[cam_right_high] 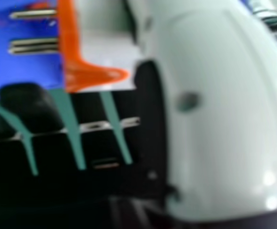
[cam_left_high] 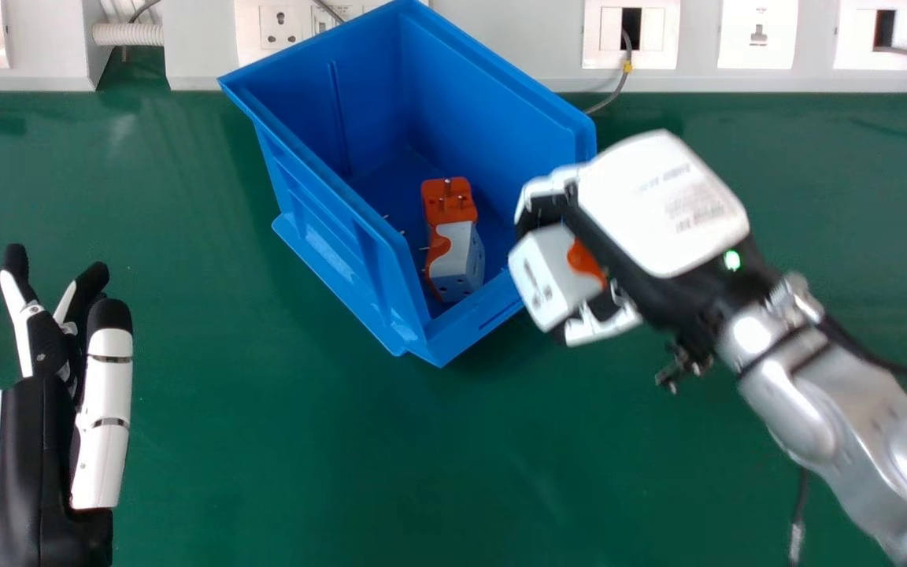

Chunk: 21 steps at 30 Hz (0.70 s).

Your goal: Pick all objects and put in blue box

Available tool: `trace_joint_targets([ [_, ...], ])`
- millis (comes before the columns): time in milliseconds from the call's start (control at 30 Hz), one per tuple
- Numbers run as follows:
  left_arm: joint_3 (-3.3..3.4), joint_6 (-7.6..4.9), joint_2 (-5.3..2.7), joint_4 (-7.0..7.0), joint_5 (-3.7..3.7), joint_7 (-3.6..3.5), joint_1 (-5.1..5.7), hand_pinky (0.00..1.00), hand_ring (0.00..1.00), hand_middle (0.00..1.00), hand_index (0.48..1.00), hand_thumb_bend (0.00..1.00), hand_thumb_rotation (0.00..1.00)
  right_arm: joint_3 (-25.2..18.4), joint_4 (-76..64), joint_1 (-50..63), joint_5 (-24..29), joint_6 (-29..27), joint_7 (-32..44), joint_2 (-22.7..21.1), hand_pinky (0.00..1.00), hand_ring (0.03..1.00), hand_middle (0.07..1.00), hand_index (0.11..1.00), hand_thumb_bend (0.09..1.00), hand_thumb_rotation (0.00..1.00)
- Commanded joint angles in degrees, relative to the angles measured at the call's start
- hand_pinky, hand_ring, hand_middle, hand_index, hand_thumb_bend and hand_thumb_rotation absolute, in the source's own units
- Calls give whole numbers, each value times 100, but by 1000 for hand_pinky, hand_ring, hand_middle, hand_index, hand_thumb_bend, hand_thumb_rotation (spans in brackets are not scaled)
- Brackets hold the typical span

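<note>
Blue plastic box (cam_left_high: 457, 335) sits at an angle on the green worktop (cam_left_high: 264, 457), orange-and-white adapter stuff (cam_left_high: 456, 256) inside, one piece or several, cannot tell. Right hand (cam_left_high: 662, 205) at the box's right-hand side in the head view, grasping a white-and-orange adapter (cam_left_high: 544, 276) near the rim, metal pins pointing out from it in the right hand view. Left hand (cam_left_high: 36, 441) at the head view's left, fingers extended, loose.
</note>
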Motion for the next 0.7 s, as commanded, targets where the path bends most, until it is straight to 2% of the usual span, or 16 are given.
trace_joint_targets([
  [0, 36, -143, 66, -28, 48, 4, -6, 878, 920, 921, 912, 369, 925, 104, 382, -605, -14, 79, -290, 252, 149, 212, 306, 476, 481, 152],
  [133, 18, -166, 60, -30, 64, 8, 18, 874, 919, 921, 913, 376, 935, 320, 1089, -1304, 17, 272, -295, 668, 149, 217, 304, 472, 482, 152],
  [200, 7, -179, 46, -35, 25, -5, 40, 876, 919, 921, 912, 373, 937, 411, 1453, -1664, 62, 401, -248, 901, 151, 219, 307, 472, 482, 152],
  [267, -4, -181, 33, -51, 15, -9, 70, 890, 923, 923, 914, 356, 947, 483, 1745, -1930, 102, 489, -243, 1064, 148, 214, 303, 473, 483, 150],
  [300, -13, -165, 17, -81, 36, 2, 104, 895, 924, 924, 914, 358, 947, 541, 1950, -2124, 99, 569, -190, 1161, 153, 222, 315, 475, 484, 148],
  [367, -30, -146, -10, -131, 58, 17, 165, 896, 926, 924, 914, 364, 947, 621, 2301, -2441, 118, 698, -113, 1322, 201, 296, 391, 483, 485, 145],
  [500, -21, -194, 3, -137, 80, 18, 236, 890, 926, 923, 913, 373, 951, 794, 2987, -2957, 97, 848, -258, 1574, 221, 331, 431, 486, 487, 141],
  [600, -9, -177, -5, -201, 3, -14, 345, 931, 944, 937, 924, 347, 963, 938, 3527, -3329, 58, 929, -481, 1741, 193, 294, 400, 482, 488, 141],
  [667, 18, -251, -14, -194, -110, -47, 395, 949, 953, 945, 928, 315, 966, 995, 3805, -3548, 106, 1030, -399, 1831, 208, 321, 425, 482, 486, 144],
])
